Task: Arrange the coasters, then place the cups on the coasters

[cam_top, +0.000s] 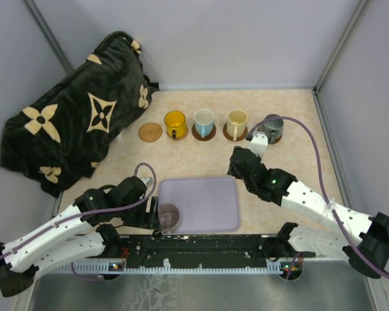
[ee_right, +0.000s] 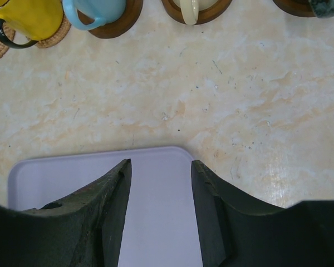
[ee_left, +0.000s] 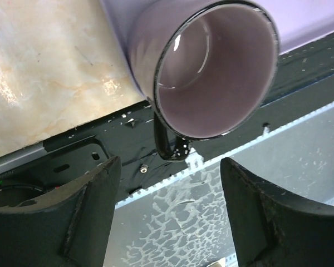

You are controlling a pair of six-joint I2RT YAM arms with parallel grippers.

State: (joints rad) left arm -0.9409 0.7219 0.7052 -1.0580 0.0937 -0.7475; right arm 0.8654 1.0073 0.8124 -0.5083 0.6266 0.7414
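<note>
A translucent purple-grey cup [cam_top: 168,217] [ee_left: 211,72] stands at the near left corner of the lavender tray [cam_top: 204,204]. My left gripper [cam_top: 153,218] [ee_left: 170,163] is open, with the cup's dark handle [ee_left: 172,146] just ahead of its fingertips and untouched. At the back runs a row: an empty tan coaster [cam_top: 151,132], then the yellow cup [cam_top: 175,124], blue-handled cup [cam_top: 204,121], cream cup [cam_top: 237,122] and dark grey-green cup [cam_top: 272,127], each on a coaster. My right gripper [cam_top: 236,171] [ee_right: 158,167] hangs open and empty over the tray's far right corner.
A dark plush blanket with cream flower shapes [cam_top: 71,123] lies at the back left. The arms' black base rail [cam_top: 201,246] runs along the near edge, right in front of the purple-grey cup. Grey walls close in the left, right and back sides.
</note>
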